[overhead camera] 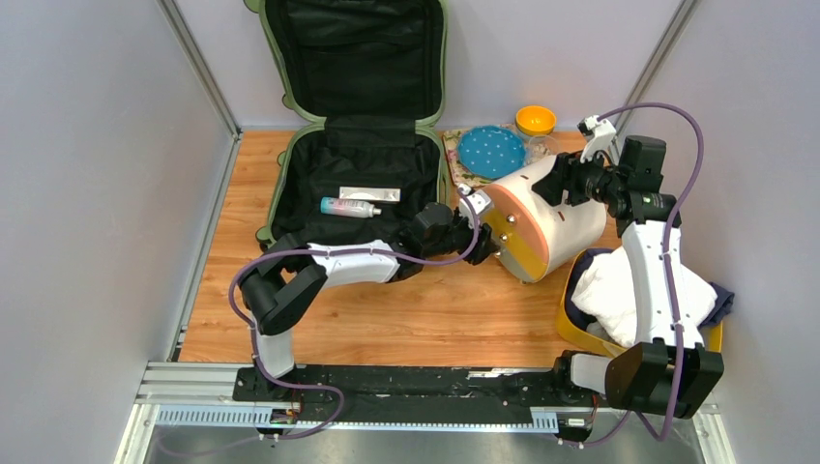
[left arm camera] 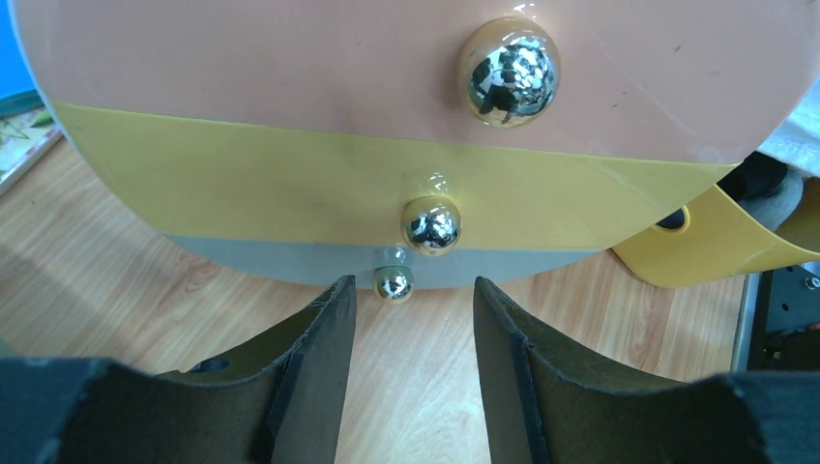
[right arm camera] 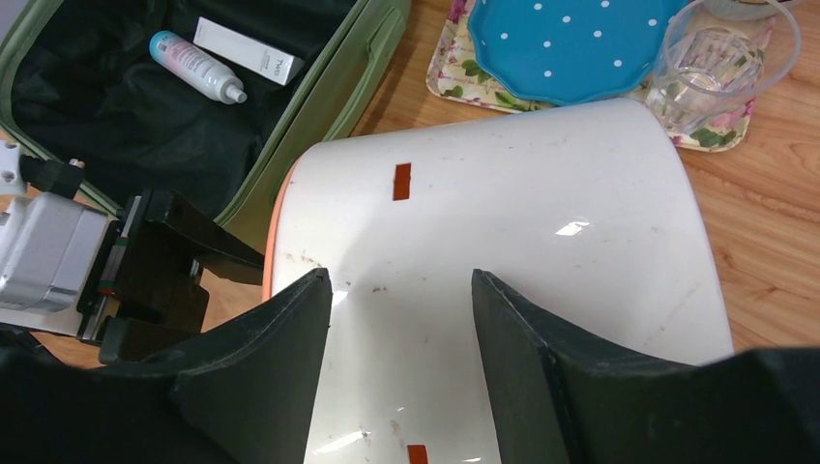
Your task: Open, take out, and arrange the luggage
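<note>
Here the open luggage (overhead camera: 360, 159) lies left of the left gripper (overhead camera: 481, 232).

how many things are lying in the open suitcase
2: a pink-and-teal bottle lying on the black lining of the luggage, and a flat white box beside it, toward the lid. More may be hidden in the lining's pockets.
</note>
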`<state>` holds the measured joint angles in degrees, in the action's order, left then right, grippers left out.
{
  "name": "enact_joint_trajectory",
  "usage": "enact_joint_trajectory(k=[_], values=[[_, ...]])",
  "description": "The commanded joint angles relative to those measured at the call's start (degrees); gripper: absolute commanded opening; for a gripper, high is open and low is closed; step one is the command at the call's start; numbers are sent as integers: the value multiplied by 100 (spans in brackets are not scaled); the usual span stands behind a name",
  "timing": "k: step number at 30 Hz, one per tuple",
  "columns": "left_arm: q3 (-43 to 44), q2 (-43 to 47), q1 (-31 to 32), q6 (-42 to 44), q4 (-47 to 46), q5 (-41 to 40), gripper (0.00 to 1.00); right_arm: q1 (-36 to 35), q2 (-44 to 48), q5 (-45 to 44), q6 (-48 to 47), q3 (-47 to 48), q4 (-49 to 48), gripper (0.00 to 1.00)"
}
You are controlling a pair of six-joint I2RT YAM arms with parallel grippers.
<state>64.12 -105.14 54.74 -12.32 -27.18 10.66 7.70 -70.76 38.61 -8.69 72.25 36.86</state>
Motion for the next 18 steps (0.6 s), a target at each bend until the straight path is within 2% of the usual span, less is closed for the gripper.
enact_joint_trajectory(k=[1,11,14,18], values=[[320,-155,72,-236,-121,86,56,12,10,-91,183,-237,471,62],[997,-639,133,-412,-7,-134,52,12,19,-73,218,-290,427,62],[1059,-683,133,-429,-16,-143,44,12,27,-73,219,-308,436,62],[989,-622,133,-368,46,-151,26,12,10,-82,218,-308,410,62]])
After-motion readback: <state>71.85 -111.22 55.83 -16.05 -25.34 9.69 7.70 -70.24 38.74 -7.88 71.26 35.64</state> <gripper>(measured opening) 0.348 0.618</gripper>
